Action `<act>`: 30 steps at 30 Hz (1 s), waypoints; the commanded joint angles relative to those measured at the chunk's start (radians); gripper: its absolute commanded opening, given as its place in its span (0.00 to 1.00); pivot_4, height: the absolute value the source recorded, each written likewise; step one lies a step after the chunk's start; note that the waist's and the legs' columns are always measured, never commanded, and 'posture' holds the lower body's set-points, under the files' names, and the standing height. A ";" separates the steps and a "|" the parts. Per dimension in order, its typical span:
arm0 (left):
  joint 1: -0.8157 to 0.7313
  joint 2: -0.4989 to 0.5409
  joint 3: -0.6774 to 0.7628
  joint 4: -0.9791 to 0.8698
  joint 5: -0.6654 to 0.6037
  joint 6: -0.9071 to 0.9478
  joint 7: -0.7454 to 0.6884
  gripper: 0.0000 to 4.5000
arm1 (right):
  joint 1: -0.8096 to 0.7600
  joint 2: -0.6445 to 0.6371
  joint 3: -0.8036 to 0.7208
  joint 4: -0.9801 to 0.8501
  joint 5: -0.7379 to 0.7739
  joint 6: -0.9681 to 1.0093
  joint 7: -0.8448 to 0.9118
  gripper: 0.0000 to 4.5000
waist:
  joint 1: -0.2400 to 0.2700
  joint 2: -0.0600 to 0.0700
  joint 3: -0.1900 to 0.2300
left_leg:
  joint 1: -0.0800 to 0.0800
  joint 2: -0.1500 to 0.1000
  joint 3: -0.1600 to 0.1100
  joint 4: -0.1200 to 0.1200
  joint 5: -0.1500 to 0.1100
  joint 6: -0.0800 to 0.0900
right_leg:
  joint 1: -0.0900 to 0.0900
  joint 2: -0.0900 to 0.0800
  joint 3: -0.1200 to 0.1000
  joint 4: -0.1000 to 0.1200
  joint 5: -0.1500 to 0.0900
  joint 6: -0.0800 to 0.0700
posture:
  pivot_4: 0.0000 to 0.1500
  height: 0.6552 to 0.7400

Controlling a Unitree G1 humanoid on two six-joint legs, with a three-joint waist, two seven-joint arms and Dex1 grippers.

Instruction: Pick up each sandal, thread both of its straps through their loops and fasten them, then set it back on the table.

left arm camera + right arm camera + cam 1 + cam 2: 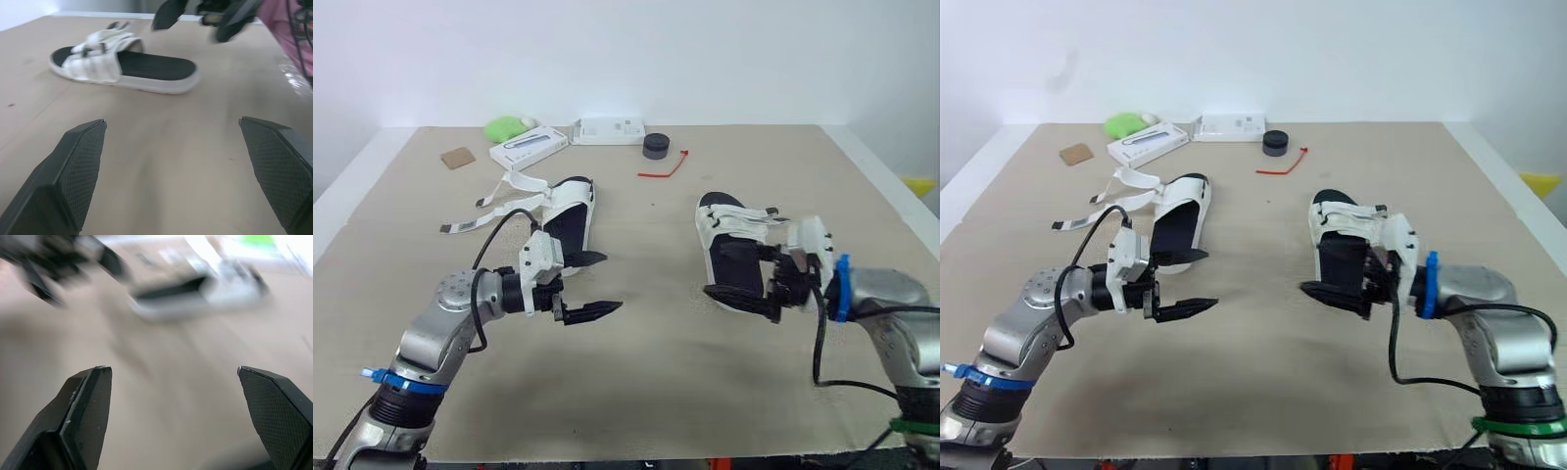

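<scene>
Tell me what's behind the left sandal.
Farther back lie a white box, green object and brown card; loose straps splay left. Whatever lies under the box is covered.

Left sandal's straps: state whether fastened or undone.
Undone: the left sandal has its straps trailing loose across the table, splayed away from the shoe.

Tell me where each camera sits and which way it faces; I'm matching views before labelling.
Left eye view: on the head, looking forward and down over the table; both arms show.
Right eye view: beside it; shares that scene and arms.
Left wrist view: along the open left gripper toward the right sandal and right gripper.
Right wrist view: along the open right gripper toward the left sandal and left gripper.
</scene>
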 commanded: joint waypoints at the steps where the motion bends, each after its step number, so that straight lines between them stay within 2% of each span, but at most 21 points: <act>1: -0.068 -0.007 0.027 0.096 0.067 -0.013 0.069 1.00 | -0.095 0.035 0.060 0.018 0.022 -0.018 0.064 0.98 | 0.002 0.000 0.000 | 0.000 0.000 0.000 0.000 0.000 0.000 | 0.000 0.000 0.000 0.000 0.000 0.000 | 1.00 1.00; 8: -0.167 -0.106 -0.003 0.180 0.168 0.061 0.255 1.00 | -0.198 0.076 0.152 0.136 -0.069 -0.138 0.148 0.98 | 0.006 0.000 0.000 | -0.003 -0.002 -0.001 0.000 0.000 0.000 | -0.002 -0.004 -0.002 0.000 0.004 -0.006 | 1.00 1.00; 12: -0.226 -0.211 0.004 0.215 0.217 0.171 0.446 1.00 | -0.272 0.129 0.173 0.226 -0.103 -0.204 0.163 0.98 | 0.006 0.000 0.000 | -0.006 -0.004 -0.001 0.000 -0.002 -0.002 | -0.003 -0.010 -0.006 -0.001 0.005 -0.005 | 1.00 1.00; 21: -0.368 -0.352 -0.004 0.372 0.362 0.203 0.695 1.00 | -0.319 0.179 0.183 0.337 -0.152 -0.294 0.193 0.98 | 0.006 0.000 0.000 | -0.006 -0.005 -0.004 0.000 -0.002 -0.003 | -0.003 -0.011 -0.009 -0.001 0.005 -0.005 | 1.00 1.00; 30: -0.442 -0.407 0.010 0.512 0.396 0.225 0.771 1.00 | -0.321 0.189 0.173 0.358 -0.177 -0.314 0.183 0.98 | 0.006 -0.001 0.000 | -0.006 -0.005 -0.005 0.000 -0.001 -0.004 | -0.003 -0.011 -0.009 0.000 0.006 -0.005 | 1.00 1.00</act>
